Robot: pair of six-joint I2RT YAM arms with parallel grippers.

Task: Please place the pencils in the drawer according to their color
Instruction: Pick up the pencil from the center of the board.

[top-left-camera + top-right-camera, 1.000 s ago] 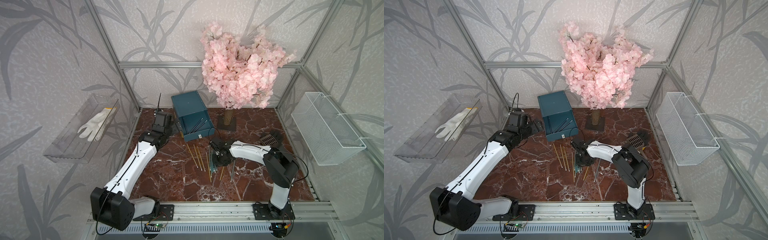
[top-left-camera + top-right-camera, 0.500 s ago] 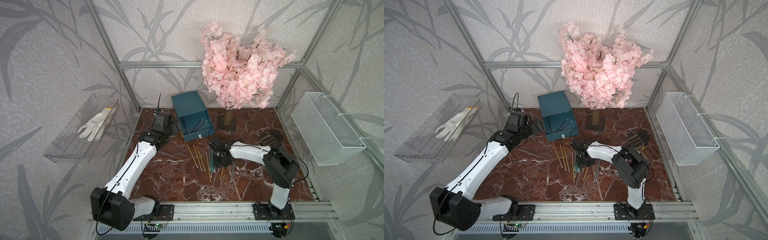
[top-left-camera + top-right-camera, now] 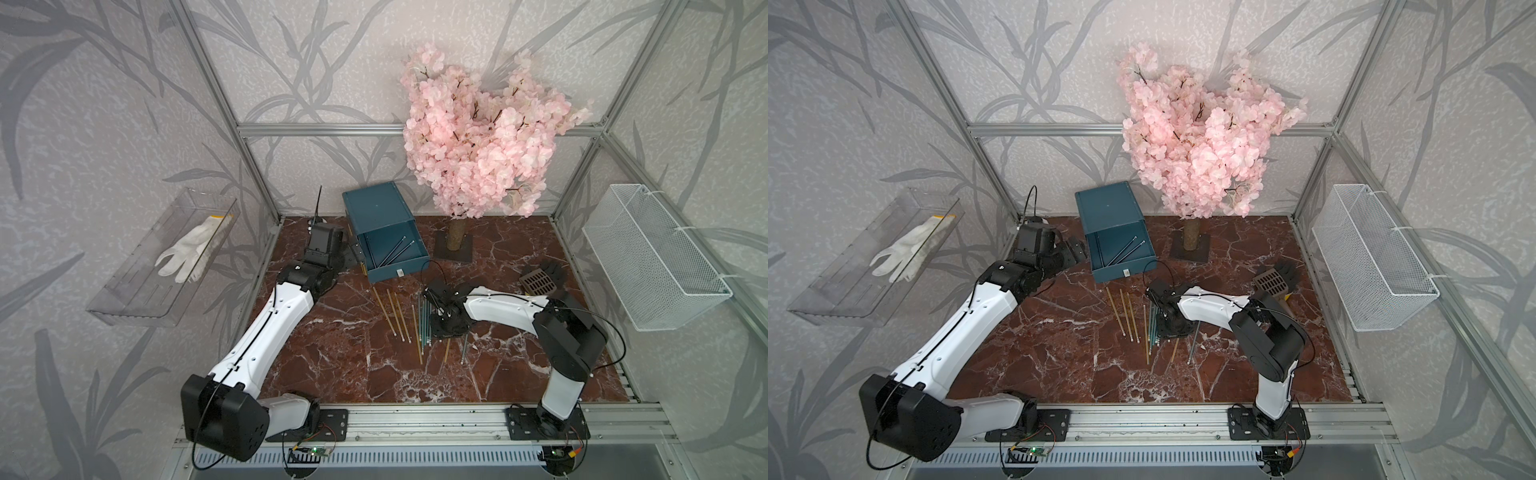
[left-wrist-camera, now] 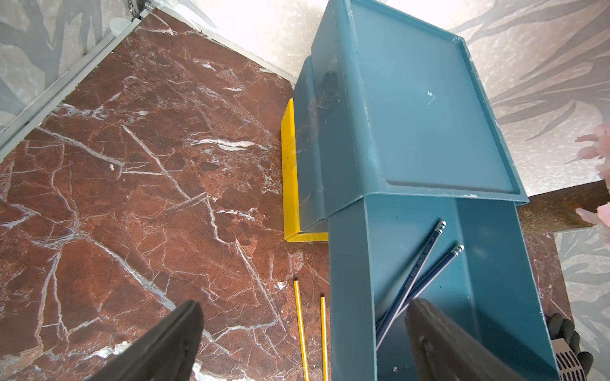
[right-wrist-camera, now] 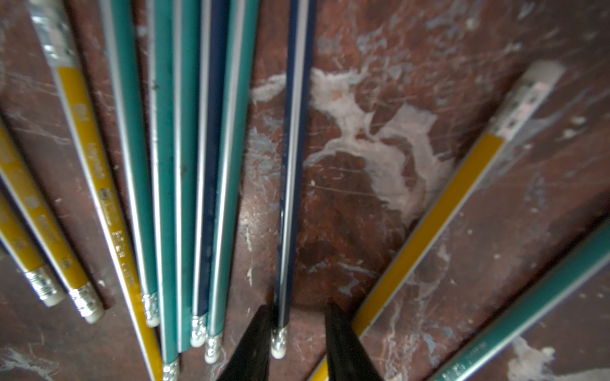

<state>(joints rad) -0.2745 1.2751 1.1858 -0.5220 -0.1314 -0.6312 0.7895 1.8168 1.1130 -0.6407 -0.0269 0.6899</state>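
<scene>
Two navy pencils (image 3: pixel 390 252) already lie in the open drawer (image 3: pixel 395 272). Another navy pencil (image 5: pixel 292 165) lies on the desk (image 3: pixel 332 353), its eraser end between the parted, not yet clenched jaws of the right hand (image 5: pixel 297 305) and its length running straight away. The left hand (image 4: pixel 303 302), released and empty, hangs beside the drawer.

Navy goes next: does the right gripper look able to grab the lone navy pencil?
Probably yes: the right gripper, jaws open, straddles the lone navy pencil at its eraser end, with bare table on either side.
</scene>
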